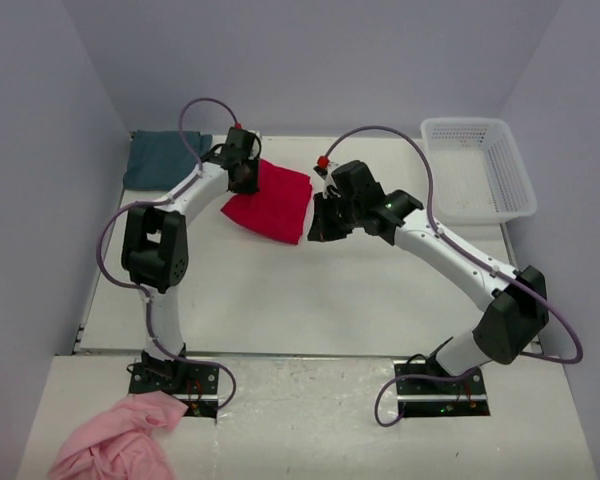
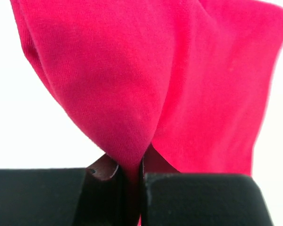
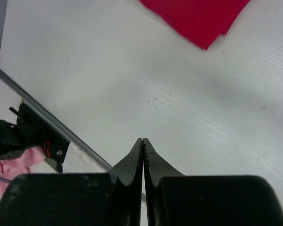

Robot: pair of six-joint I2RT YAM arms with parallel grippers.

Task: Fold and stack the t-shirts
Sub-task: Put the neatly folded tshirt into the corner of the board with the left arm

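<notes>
White table [image 1: 280, 300] holds basket [image 1: 464, 124], teal shirt [image 1: 160, 158]; left gripper [image 2: 132, 170] pinches red shirt [image 1: 275, 200], right gripper [image 3: 143, 143] pressed together

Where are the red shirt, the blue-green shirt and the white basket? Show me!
red shirt [image 1: 272, 203]: top view, middle of the cloth.
blue-green shirt [image 1: 158, 158]: top view, middle of its visible part.
white basket [image 1: 517, 172]: top view, right side wall.
</notes>
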